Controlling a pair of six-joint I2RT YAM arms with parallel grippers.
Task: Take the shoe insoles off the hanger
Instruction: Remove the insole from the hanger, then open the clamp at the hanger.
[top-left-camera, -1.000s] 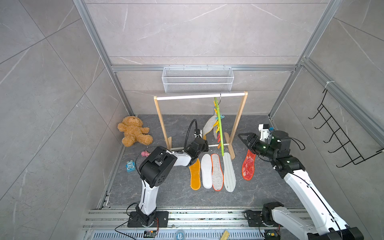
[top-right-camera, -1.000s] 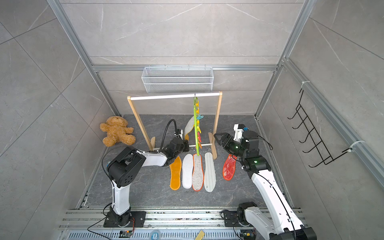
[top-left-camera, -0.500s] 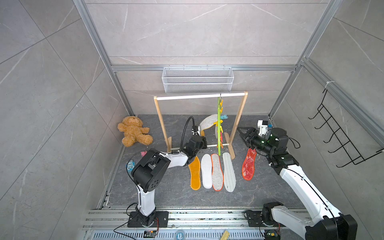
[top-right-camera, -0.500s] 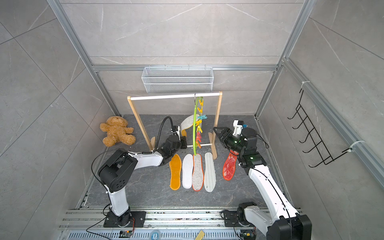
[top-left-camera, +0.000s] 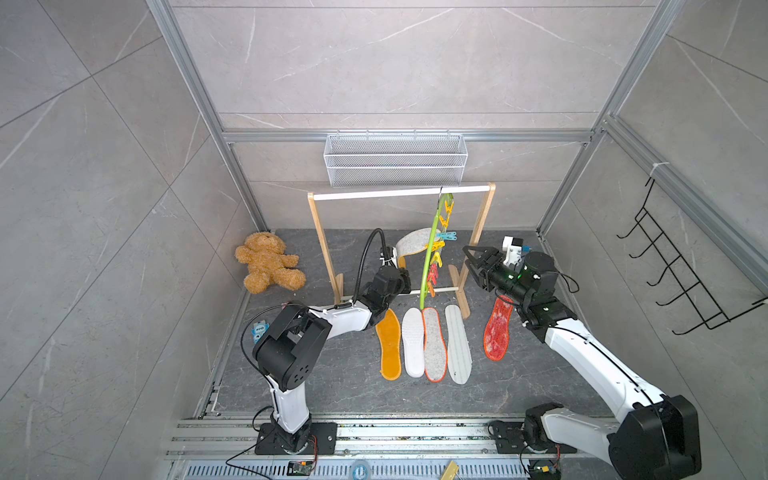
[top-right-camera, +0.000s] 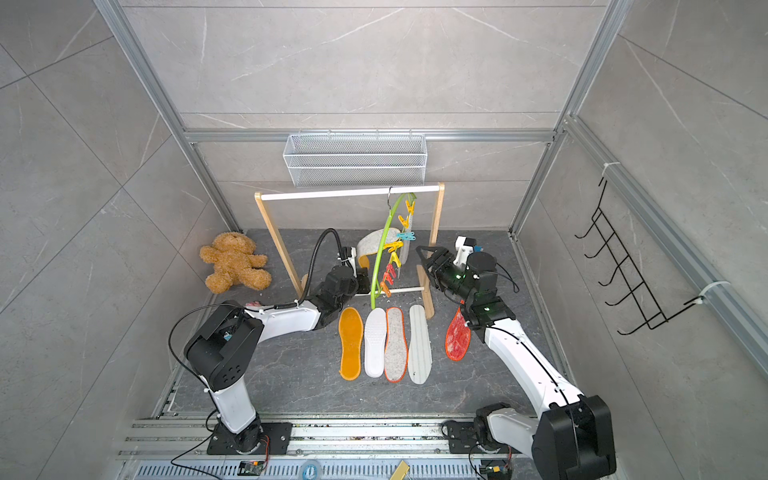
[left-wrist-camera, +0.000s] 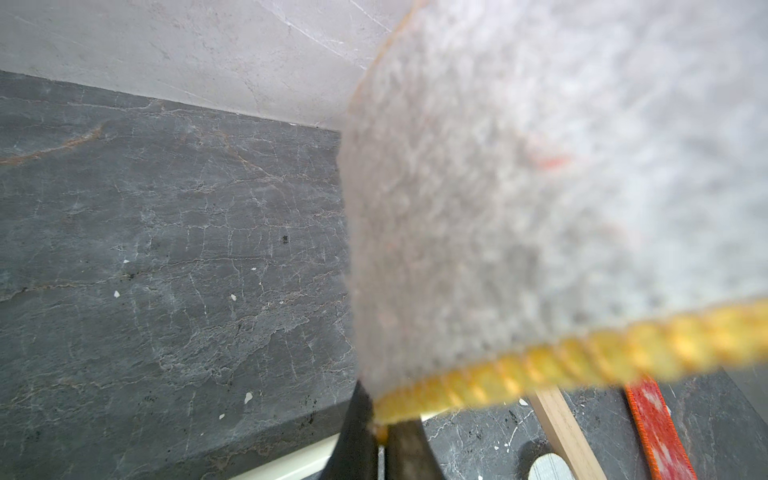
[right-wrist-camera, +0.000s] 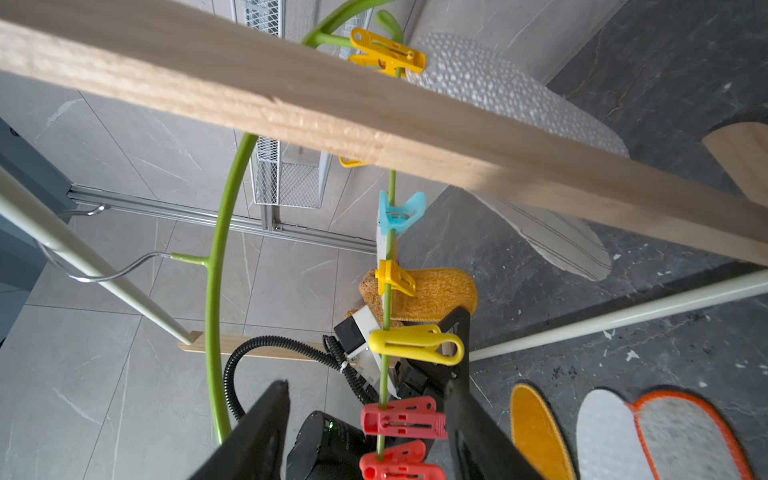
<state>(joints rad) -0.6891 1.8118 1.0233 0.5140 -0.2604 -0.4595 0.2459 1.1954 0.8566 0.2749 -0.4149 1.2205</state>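
Note:
The lime-green hanger (top-left-camera: 430, 249) (top-right-camera: 384, 245) hangs from the rack's white rail. My left gripper (top-left-camera: 401, 270) (left-wrist-camera: 380, 432) is shut on the yellow-stitched edge of the beige-grey felt insole (left-wrist-camera: 540, 187) (top-left-camera: 409, 245), whose top sits at a yellow clip (right-wrist-camera: 395, 278). A bumpy blue-grey insole (right-wrist-camera: 498, 91) and a pale striped insole (right-wrist-camera: 552, 237) also hang there. My right gripper (top-left-camera: 468, 259) (right-wrist-camera: 368, 399) stands open beside the hanger, nothing between its fingers. On the floor lie the orange-yellow (top-left-camera: 390, 345), white (top-left-camera: 413, 343), orange-rimmed grey (top-left-camera: 434, 345), striped (top-left-camera: 457, 345) and red mesh (top-left-camera: 496, 328) insoles.
The wooden rack (top-left-camera: 322, 237) stands at the back of the dark floor, and its right post (top-left-camera: 478, 232) crosses close in front of my right gripper. A teddy bear (top-left-camera: 268, 268) lies back left. A wire basket (top-left-camera: 395, 160) and black wall hooks (top-left-camera: 681, 274) hang on the walls.
My right gripper has moved left towards the hanger's clips and its jaws have narrowed. My left gripper, still holding the felt insole, has shifted a little back and up.

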